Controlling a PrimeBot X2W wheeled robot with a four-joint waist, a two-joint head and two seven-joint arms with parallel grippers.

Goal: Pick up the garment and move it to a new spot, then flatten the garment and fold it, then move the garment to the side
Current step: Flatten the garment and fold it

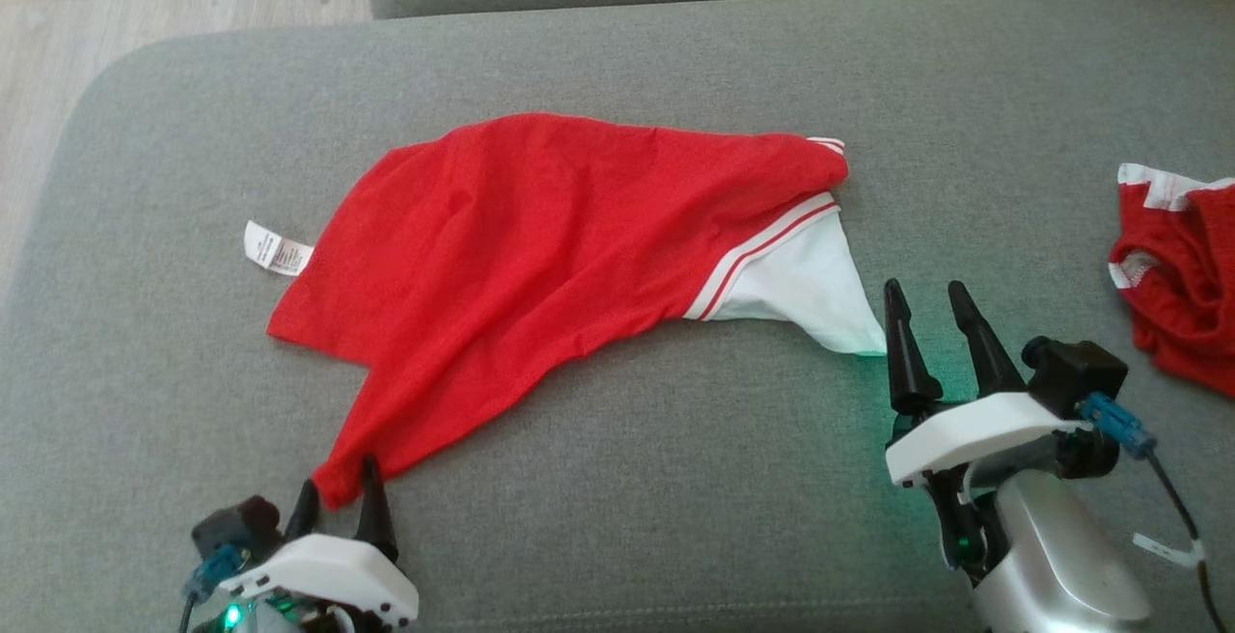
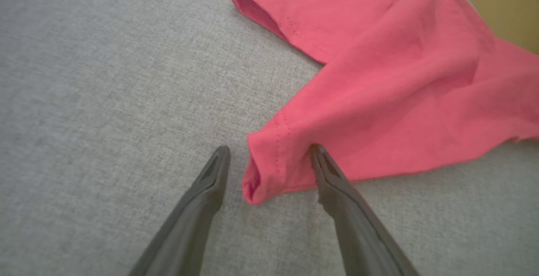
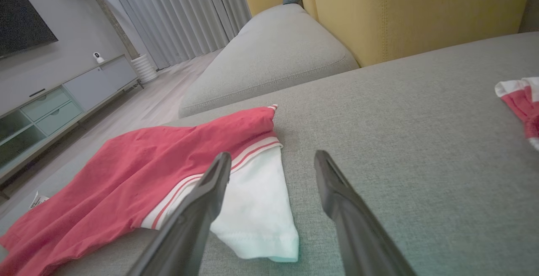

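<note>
Head view: the garment (image 1: 540,237) lies on the sofa cushion (image 1: 675,498), its long axis running from a red lower-left corner to a white tip pointing right. Left wrist view: the left gripper (image 2: 269,149), spread wide, straddles that red corner. Right wrist view: the right gripper (image 3: 273,155), also wide, sits just beside the white tip.

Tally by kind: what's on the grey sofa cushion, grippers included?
Bright red mesh shorts with white side panel: 1
Crumpled red-and-white garment at right edge: 1
Dark two-fingered grippers: 2, left gripper and right gripper
Total: 4
</note>
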